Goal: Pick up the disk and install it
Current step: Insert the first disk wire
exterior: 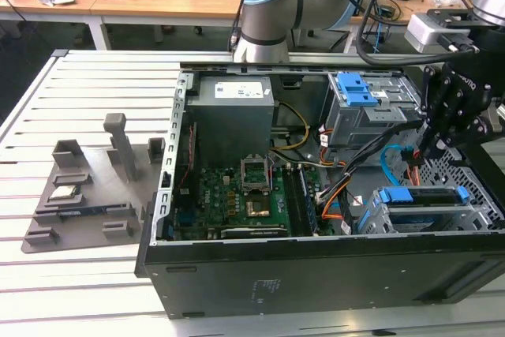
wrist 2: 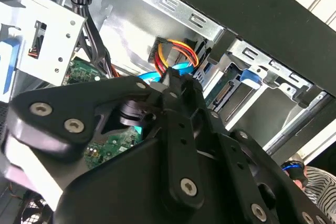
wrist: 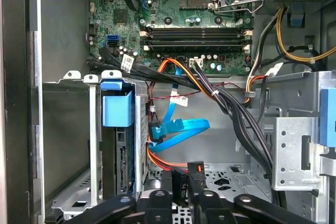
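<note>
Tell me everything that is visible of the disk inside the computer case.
The disk stands edge-on in a slot of the grey metal drive cage, framed by a blue plastic bracket whose tab sticks out at the cage's mouth. Its dark connector end faces the open case. Blue and orange cables hang beside it; whether any is plugged in cannot be told.
</note>
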### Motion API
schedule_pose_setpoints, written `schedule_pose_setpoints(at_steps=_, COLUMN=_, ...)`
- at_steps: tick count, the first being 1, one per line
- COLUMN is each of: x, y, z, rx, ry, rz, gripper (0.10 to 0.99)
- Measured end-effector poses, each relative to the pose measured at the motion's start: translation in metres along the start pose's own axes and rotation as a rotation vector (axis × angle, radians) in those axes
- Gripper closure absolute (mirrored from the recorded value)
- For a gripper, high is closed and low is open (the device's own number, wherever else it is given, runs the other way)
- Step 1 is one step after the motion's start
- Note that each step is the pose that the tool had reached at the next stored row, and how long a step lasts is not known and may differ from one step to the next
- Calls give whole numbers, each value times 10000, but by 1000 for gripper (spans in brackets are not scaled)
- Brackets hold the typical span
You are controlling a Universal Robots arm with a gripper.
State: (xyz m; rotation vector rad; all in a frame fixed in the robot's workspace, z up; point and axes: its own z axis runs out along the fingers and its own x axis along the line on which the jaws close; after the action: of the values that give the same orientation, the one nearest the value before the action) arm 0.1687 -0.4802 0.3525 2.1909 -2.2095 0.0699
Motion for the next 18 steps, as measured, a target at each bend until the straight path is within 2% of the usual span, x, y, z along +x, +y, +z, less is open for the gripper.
schedule_pose_setpoints(at_steps=1, x=0, y=0, z=0, rx=1, ry=1, rz=0, gripper=871)
schedule_pose_setpoints(at_steps=2, x=0, y=0, z=1, rx=1, ry=4, rz=0, gripper=918)
schedule_pose_setpoints(at_steps=8, x=4, y=0, z=5, rx=0, ry=8, rz=0, gripper=918)
schedule_pose_setpoints(at_steps=9, x=32, y=-1, z=6, rx=0, ry=14, rz=-2, gripper=918)
schedule_pose_setpoints(at_steps=11, x=163, y=-2, z=14, rx=1, ry=89, rz=-2, gripper=918)
schedule_pose_setpoints(at_steps=15, x=289, y=-3, z=24, rx=2, ry=198, rz=-3, gripper=918)
schedule_pose_setpoints(at_steps=16, x=327, y=-3, z=31, rx=3, ry=269, rz=-4, gripper=918)
schedule_pose_setpoints(at_steps=18, x=348, y=-3, z=51, rx=4, ry=383, rz=-5, gripper=918)
